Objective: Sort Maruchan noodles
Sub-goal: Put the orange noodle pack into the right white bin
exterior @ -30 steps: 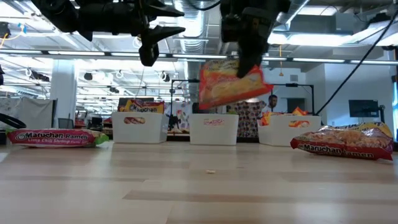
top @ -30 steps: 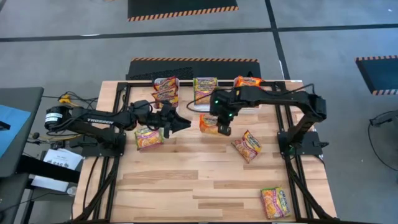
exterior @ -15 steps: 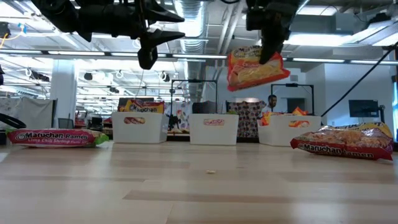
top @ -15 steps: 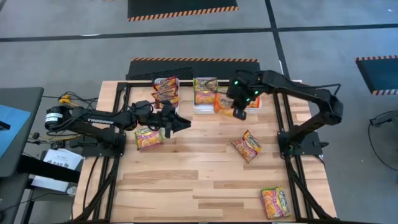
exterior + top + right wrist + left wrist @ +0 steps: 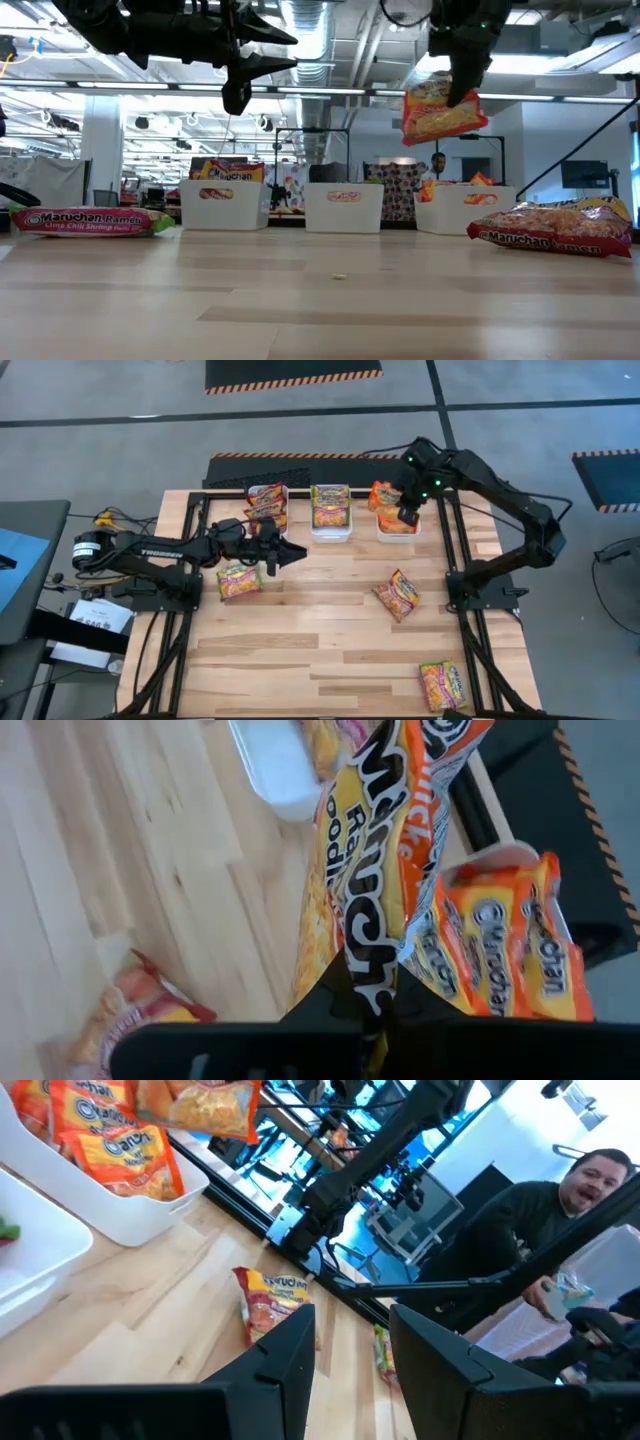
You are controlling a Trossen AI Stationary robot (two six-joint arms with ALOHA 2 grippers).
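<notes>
- Orange-edged Maruchan packet (image 5: pixel 384 493) hangs pinched in the right gripper (image 5: pixel 407 515) in the high view, over the right bin (image 5: pixel 397 534) at the table's far edge; that bin already carries orange packets. The middle bin (image 5: pixel 330 532) holds a green-edged packet, the left bin (image 5: pixel 268 498) red ones. The left gripper (image 5: pixel 292 551) hovers with fingers spread and empty beside a green-edged packet (image 5: pixel 238 581). A wide band of bare wooden table (image 5: pixel 300 650) lies between the arms; one red-edged packet (image 5: pixel 397 594) lies right of centre and another packet (image 5: pixel 442 685) sits at the near right corner.
- Low view: the held packet (image 5: pixel 443 108) hangs high above the right bin (image 5: pixel 465 208), well clear of its rim. The near tabletop is open, with packets only at the far left (image 5: pixel 90 221) and far right (image 5: pixel 553 231).
- Left wrist view: the spread fingers (image 5: pixel 285 1365) hold nothing; a packet (image 5: pixel 268 1298) lies on the wood ahead. A person (image 5: pixel 560 1210) stands beyond the table, partly cut off by the arm.
- Right wrist view: the fingers close tight on the packet (image 5: pixel 375 890), which hides much of the bin beneath; orange packets (image 5: pixel 505 955) show beside it.
</notes>
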